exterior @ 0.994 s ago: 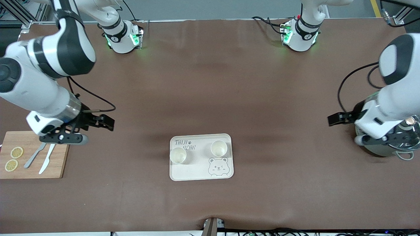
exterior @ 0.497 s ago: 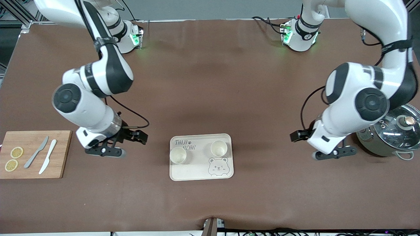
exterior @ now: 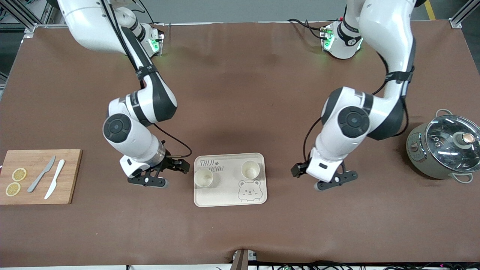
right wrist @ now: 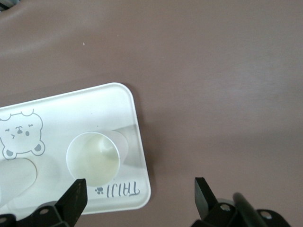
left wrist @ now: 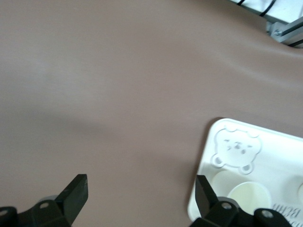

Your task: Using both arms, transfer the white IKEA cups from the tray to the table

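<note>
Two white IKEA cups stand upright on the bear-printed tray (exterior: 225, 195). One cup (exterior: 203, 177) is by the tray's edge toward the right arm's end; the other cup (exterior: 250, 169) stands toward the left arm's end. My right gripper (exterior: 147, 181) hangs open over the table beside the tray. In the right wrist view, my right gripper (right wrist: 139, 194) is empty and the nearer cup (right wrist: 92, 158) sits close to one finger. My left gripper (exterior: 336, 180) is open over bare table at the tray's left-arm end. My left gripper (left wrist: 140, 194) holds nothing, with a cup (left wrist: 246, 196) and the tray (left wrist: 279, 156) off to one side.
A wooden cutting board (exterior: 71, 176) with two lemon slices and two knives lies at the right arm's end of the table. A grey-green pot with glass lid (exterior: 444, 146) stands at the left arm's end.
Both arms have swung in from the table's ends toward the tray. The left gripper has left the pot and the right gripper has left the cutting board. Both stayed open.
</note>
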Available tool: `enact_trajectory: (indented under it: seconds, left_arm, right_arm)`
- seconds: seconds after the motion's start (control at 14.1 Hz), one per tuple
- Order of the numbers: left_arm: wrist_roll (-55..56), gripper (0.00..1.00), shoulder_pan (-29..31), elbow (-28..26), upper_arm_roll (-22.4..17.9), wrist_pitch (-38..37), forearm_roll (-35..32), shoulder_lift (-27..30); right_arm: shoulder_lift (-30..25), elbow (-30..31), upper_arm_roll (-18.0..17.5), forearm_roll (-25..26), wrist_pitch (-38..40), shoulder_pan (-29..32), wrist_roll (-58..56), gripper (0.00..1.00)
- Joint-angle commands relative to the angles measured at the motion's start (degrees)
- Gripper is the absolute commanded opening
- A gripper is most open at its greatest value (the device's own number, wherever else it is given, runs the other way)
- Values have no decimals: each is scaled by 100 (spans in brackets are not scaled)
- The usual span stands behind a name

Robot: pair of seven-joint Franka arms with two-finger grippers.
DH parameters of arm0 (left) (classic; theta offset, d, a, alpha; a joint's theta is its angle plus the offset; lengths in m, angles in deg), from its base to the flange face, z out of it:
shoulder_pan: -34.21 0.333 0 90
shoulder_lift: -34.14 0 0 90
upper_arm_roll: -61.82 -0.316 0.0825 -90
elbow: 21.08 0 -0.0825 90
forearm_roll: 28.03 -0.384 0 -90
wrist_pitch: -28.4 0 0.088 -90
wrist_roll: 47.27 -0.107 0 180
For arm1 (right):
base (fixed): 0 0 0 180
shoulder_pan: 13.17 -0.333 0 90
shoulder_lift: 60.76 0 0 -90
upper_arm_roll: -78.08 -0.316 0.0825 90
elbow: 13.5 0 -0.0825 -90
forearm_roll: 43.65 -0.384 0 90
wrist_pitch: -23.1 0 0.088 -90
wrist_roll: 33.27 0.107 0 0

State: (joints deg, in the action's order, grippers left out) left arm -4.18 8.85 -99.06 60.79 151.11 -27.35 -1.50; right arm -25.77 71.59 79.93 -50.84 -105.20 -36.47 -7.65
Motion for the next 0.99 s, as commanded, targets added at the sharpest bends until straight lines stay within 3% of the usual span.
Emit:
enact_trajectory:
  seconds: [0.0,0.5,0.92]
  left_arm:
    - [409,100,-250,134,-46,402,82,-276]
    - [1244,100,-707,169,-46,1720,82,-899]
    - [1456,100,-944,178,-46,2055,90,-1295]
  right_arm:
    - [324,-159,43,-99,-255,-167,58,100]
    - [869,-159,43,-64,-932,-299,58,100]
    - [1115,-159,61,-20,-1258,-307,49,100]
